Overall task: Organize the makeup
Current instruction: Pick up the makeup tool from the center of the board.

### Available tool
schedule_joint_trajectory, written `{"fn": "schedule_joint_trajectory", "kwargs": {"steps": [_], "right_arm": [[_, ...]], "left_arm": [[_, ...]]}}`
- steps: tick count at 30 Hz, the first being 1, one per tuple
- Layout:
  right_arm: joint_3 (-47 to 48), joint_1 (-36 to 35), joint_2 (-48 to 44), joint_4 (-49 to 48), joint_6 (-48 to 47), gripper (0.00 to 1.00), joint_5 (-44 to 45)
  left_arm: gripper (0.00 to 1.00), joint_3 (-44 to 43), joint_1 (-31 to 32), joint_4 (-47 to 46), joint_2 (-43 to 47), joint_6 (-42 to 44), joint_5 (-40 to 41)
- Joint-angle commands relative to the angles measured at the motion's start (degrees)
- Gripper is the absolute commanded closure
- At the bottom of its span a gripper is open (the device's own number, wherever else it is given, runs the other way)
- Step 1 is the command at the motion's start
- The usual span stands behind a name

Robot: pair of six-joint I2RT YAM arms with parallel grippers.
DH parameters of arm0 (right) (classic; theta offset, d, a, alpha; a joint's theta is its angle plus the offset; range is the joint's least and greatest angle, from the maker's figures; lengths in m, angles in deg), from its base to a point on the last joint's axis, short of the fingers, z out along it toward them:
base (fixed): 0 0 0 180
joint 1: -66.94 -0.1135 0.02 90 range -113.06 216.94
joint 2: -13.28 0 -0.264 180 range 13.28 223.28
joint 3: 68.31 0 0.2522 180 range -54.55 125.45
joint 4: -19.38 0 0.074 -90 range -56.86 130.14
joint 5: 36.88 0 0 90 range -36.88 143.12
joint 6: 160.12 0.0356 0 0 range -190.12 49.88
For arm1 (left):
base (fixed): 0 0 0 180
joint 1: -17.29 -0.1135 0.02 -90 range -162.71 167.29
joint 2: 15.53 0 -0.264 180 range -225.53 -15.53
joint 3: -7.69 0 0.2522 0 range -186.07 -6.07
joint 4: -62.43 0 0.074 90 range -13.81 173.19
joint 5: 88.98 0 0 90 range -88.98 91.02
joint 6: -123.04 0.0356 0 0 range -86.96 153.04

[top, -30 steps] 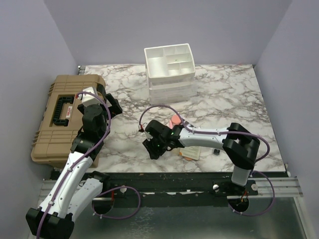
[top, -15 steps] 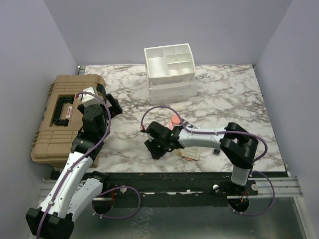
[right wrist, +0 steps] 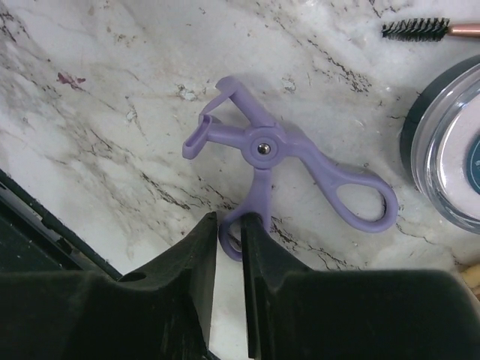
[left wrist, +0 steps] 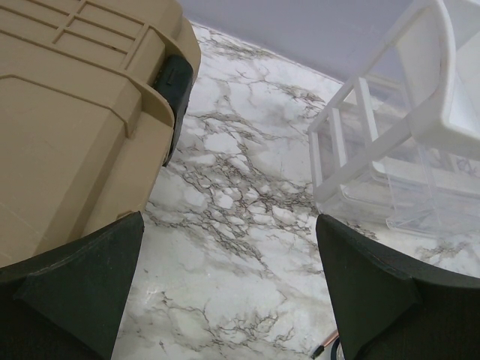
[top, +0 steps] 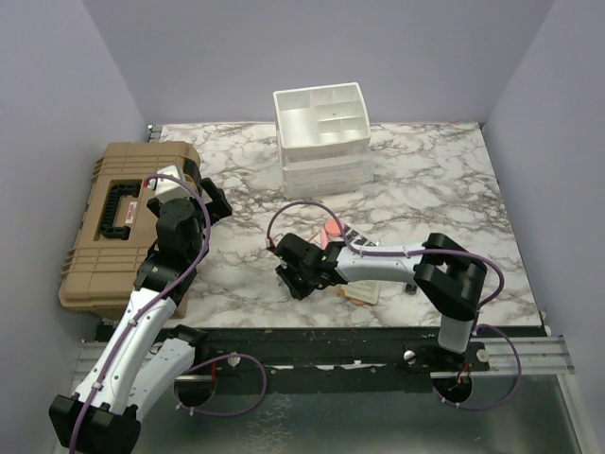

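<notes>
A purple eyelash curler lies flat on the marble. My right gripper has its jaws narrowed onto one handle loop, with a finger on each side of it. A round blue compact lies just right of the curler, and a small brush wand beyond it. From above, the right gripper is low at the table's front centre. A pink puff, a cream sachet and a tiny dark vial lie around its arm. My left gripper hangs open over bare marble.
The white compartmented organizer stands at the back centre and also shows in the left wrist view. The big tan hard case fills the left side, next to the left gripper. The table's front edge runs just below the right gripper.
The right gripper's jaws have narrowed onto the curler's handle loop, and the arm has settled slightly lower and nearer. The left arm has not moved.
</notes>
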Motion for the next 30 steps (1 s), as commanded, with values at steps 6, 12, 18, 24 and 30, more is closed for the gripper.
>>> {"fn": "schedule_joint_trajectory", "kwargs": {"steps": [6, 12, 18, 24, 30], "right_arm": [[0.1, -2.5, 1.0, 0.1, 0.8, 0.95, 6.5], [1.0, -2.5, -8.4, -0.7, 2.4, 0.99, -1.4], [2.0, -2.4, -14.7, 0.9, 1.6, 0.99, -1.7], [5.7, 1.7, -20.3, 8.3, -3.1, 0.99, -0.8], [13.9, 15.7, -25.6, 14.1, -11.3, 0.99, -5.6]], "left_arm": [[0.01, 0.5, 0.0, 0.8, 0.2, 0.4, -0.5], [0.01, 0.6, 0.0, 1.0, 1.2, 0.4, 0.5], [0.01, 1.1, 0.0, 1.0, 3.5, -0.2, 2.8], [0.01, 1.4, 0.0, 1.0, 5.1, -0.4, 4.2], [0.01, 1.4, 0.0, 0.8, 4.7, -0.4, 4.0]]}}
